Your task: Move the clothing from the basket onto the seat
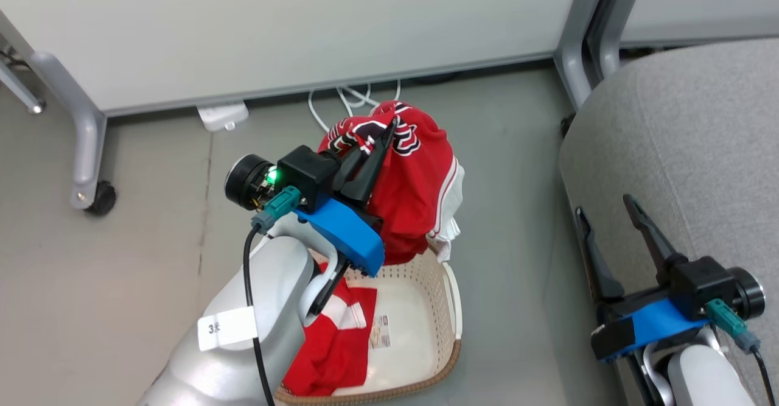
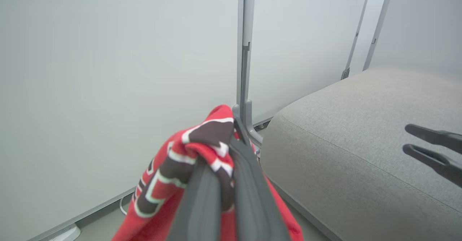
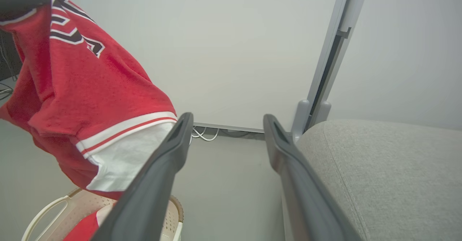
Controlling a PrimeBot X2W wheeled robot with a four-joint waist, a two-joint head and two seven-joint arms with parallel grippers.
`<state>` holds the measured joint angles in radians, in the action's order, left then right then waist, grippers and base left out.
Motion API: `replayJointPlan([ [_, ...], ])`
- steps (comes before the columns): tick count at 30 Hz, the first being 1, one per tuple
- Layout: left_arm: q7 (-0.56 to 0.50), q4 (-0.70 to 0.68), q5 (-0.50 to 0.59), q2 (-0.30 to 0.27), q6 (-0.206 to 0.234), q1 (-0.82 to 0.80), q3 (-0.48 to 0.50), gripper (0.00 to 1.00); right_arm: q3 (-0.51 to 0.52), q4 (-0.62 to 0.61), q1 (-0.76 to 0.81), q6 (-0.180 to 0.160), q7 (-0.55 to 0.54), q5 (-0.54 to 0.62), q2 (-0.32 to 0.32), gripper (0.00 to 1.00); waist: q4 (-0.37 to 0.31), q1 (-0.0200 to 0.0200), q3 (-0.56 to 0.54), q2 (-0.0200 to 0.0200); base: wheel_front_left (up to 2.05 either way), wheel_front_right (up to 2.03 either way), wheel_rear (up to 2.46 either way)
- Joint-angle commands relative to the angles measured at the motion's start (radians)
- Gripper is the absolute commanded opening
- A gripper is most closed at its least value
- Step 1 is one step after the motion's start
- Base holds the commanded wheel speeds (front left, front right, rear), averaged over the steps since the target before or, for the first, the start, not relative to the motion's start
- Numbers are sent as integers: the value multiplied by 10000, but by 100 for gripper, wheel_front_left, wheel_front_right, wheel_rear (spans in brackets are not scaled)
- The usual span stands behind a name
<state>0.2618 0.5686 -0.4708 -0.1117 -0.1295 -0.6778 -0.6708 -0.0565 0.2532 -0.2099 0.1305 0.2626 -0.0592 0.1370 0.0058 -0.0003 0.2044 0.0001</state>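
Left gripper [image 1: 389, 129], jaws clamped on a red lettered jersey [image 1: 420, 193], hangs above the cream perforated plastic basket [image 1: 449, 308]; right gripper [image 1: 602, 206], jaws wide, hovers at the edge of the grey fabric seat [image 1: 700, 132].

Grey floor [image 1: 152, 260] bears basket [image 1: 441, 296], seat [image 1: 681, 150], white cables [image 1: 356, 97].

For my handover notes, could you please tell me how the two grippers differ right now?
The left gripper is shut on the jersey, above the basket; the right gripper is open and empty, near the seat. Both share the same dark, two-fingered build.
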Motion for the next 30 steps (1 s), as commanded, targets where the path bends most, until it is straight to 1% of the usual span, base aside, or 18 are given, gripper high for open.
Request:
replayJointPlan([
  [1,48,-138,99,25,-10,12,-38,0,24,48,285,3,35,38,-52,100,99,3,-623,-1,0,0,0],
  [6,48,-476,198,45,-10,-282,-224,0,113,87,724,3,35,63,-181,100,145,3,-1235,-1,0,0,0],
  [10,47,-493,161,-20,-10,-394,-461,0,137,93,1009,3,35,73,-299,100,150,3,-1576,-1,0,0,0],
  [20,47,-369,-130,-84,-10,-380,-837,0,62,20,1094,4,35,108,-490,100,142,3,-1799,-1,0,0,0],
  [25,48,-334,-149,-89,-10,-413,-920,0,-279,-162,767,3,35,140,-474,100,187,3,-1734,-1,0,0,0],
  [30,48,-327,-69,-81,-10,-520,-933,0,-929,-432,197,3,35,22,-358,100,263,3,-1616,-1,0,0,0],
])
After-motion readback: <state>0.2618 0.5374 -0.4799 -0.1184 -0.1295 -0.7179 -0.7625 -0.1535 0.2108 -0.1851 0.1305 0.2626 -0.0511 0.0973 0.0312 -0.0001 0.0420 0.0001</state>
